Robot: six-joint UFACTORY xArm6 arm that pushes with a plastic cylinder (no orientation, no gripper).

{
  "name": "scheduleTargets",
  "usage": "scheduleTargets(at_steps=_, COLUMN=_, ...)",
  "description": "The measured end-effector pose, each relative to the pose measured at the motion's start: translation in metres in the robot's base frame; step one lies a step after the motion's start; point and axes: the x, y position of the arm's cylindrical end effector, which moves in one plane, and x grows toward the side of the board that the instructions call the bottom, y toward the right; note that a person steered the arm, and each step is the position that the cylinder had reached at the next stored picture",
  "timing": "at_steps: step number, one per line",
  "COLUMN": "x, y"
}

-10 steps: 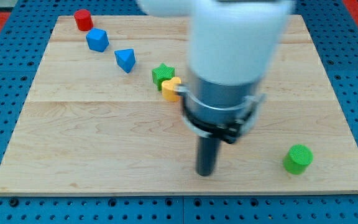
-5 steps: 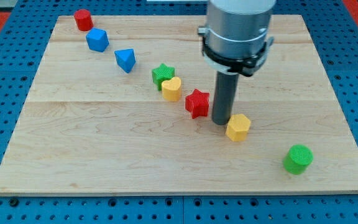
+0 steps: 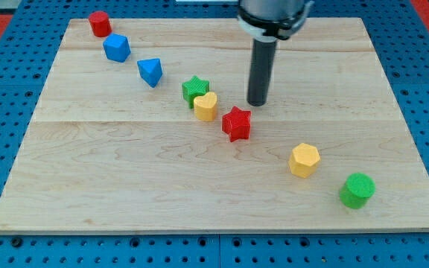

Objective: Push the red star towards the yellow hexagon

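My tip (image 3: 257,103) has moved across, now just behind and right of the red star (image 3: 237,123), maybe not touching. It grips nothing. The yellow hexagon (image 3: 304,159) slid away, so 1 push remains.

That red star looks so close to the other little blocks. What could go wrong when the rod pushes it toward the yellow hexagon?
My tip sits just behind and right of the red star, so an off-centre push may send it spinning past the yellow hexagon. Swinging round to the star's left could bump the yellow heart and green star. A hard push might knock the hexagon into the green cylinder.
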Motion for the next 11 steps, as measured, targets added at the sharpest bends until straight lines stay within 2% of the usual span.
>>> scheduleTargets(at_steps=2, x=0.038, y=-0.008)
scheduleTargets(at_steps=3, x=0.053, y=0.017)
scheduleTargets(at_steps=4, x=0.033, y=0.027)
scheduleTargets(at_steps=5, x=0.045, y=0.036)
scheduleTargets(at_steps=6, x=0.096, y=0.043)
scheduleTargets(at_steps=7, x=0.105, y=-0.020)
scheduleTargets(at_steps=8, x=0.144, y=-0.029)
scheduleTargets(at_steps=9, x=0.143, y=-0.070)
scheduleTargets(at_steps=10, x=0.109, y=-0.105)
scheduleTargets(at_steps=11, x=0.072, y=-0.110)
